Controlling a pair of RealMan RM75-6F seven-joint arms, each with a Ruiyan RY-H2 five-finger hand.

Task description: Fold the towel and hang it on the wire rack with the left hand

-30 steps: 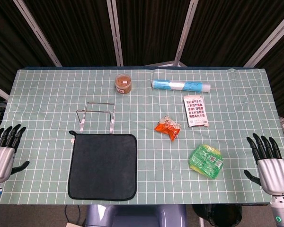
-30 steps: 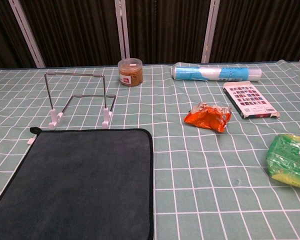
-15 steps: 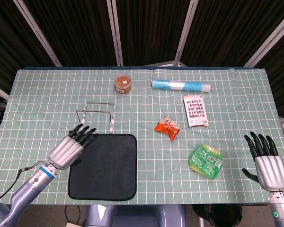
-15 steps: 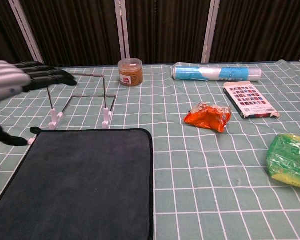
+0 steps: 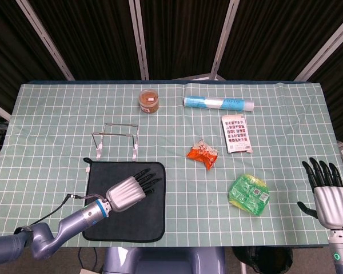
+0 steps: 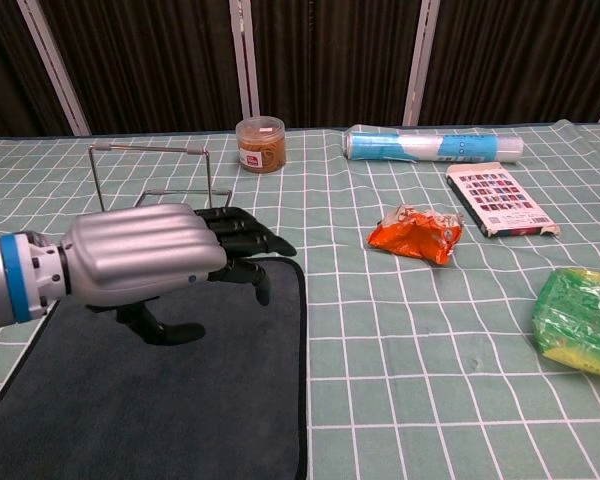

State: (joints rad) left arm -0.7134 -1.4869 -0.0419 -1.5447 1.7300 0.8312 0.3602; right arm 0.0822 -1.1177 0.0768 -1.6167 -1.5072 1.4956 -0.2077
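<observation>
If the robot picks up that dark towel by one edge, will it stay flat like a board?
Probably not. The towel lies limp and thin on the table, so it would likely droop and fold. Its fuzzy-looking surface should give the left hand decent grip.

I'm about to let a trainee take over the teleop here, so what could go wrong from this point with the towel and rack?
The left hand is over the flat towel, holding nothing; its fingers may slide on the cloth rather than lift an edge. The rack is light wire just beyond the towel, so a swing of the arm could tip it. A loosely folded towel could slip off the rack's top bar.
</observation>
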